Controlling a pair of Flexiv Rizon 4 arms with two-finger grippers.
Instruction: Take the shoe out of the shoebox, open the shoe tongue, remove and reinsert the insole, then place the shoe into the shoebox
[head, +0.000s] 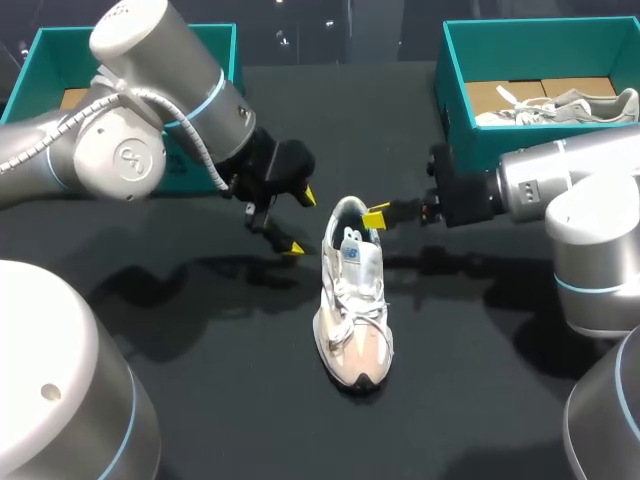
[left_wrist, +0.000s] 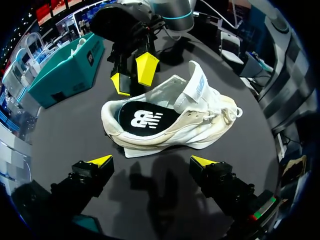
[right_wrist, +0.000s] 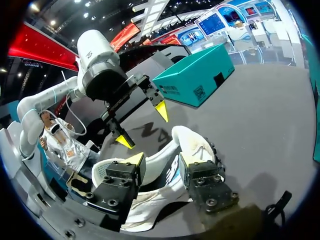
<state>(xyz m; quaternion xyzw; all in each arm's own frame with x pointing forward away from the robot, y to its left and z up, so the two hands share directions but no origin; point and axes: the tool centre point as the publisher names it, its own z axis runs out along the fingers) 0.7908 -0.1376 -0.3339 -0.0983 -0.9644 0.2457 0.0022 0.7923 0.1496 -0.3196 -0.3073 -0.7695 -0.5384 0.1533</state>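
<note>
While both grippers sit close to the shoe, neither shows a firm hold.

Left gripper: fingers spread wide, empty, just short of the sneaker, touching nothing.

Right gripper: fingers parted somewhat, beside the collar rim near the heel. No clear pinch seen.

Sneaker stands upright on the dark table, between the arms, out of the teal shoebox. Tongue lifted; black insole exposed inside.

Judgement: light, with a soft upper that will buckle. Insole thin, floppy, probably snug. Best hold: the insole's heel edge, other gripper steadying the stiffer heel.
</note>
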